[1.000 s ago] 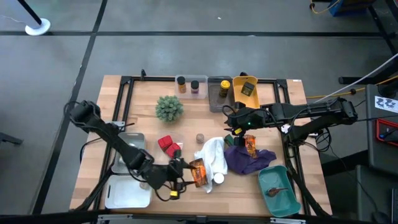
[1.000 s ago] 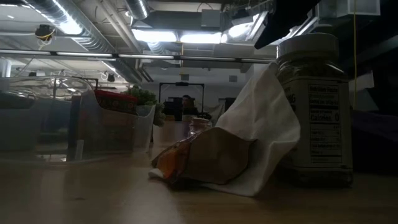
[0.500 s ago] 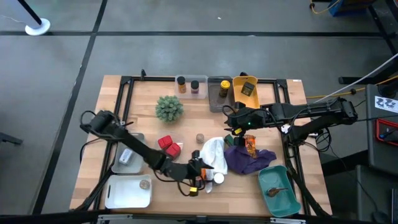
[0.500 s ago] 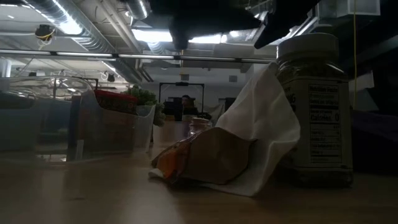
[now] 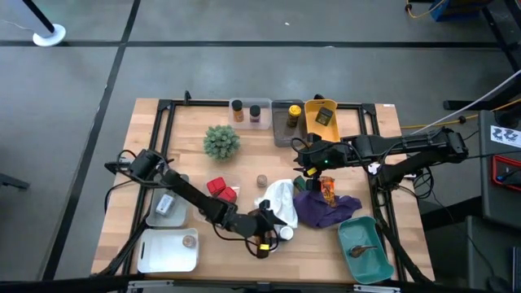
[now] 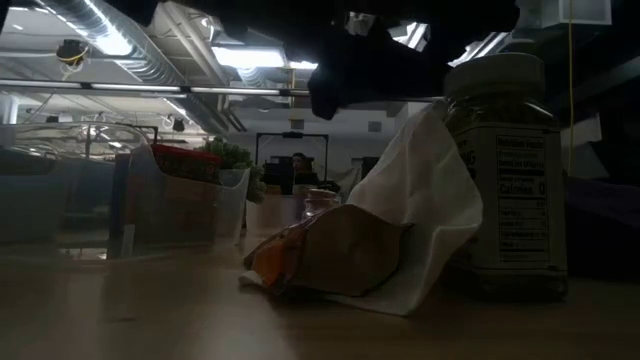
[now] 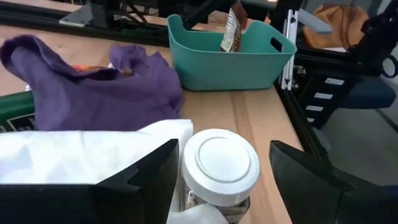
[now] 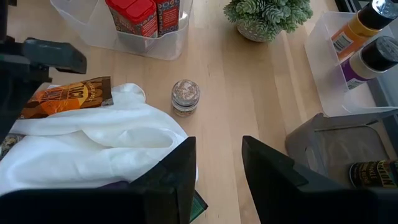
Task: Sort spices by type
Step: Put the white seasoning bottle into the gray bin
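A white-capped spice jar (image 7: 221, 163) stands upright on the table by the white cloth (image 5: 277, 203). It also shows in the low view as the jar (image 6: 505, 170). My left gripper (image 7: 224, 148) is open, one finger on each side of the jar's cap, touching nothing that I can see. An orange foil packet (image 6: 330, 260) lies against the cloth. A small clear jar (image 8: 185, 96) stands alone on the wood. My right gripper (image 8: 217, 142) hangs open and empty above the table's middle (image 5: 303, 165).
A purple cloth (image 5: 326, 207) carries another orange packet (image 5: 327, 190). A teal bin (image 7: 230, 53) stands at the near right and a white tray (image 5: 167, 251) at the near left. Red tins (image 8: 140, 15) sit in a clear container. A green plant (image 5: 221, 141) and bins with jars (image 5: 255, 112) stand at the back.
My left gripper has moved a short way from over the orange packet toward the table's right edge and downward. Its open fingers now stand around the white-capped jar. The jar, packet and cloth have not moved.
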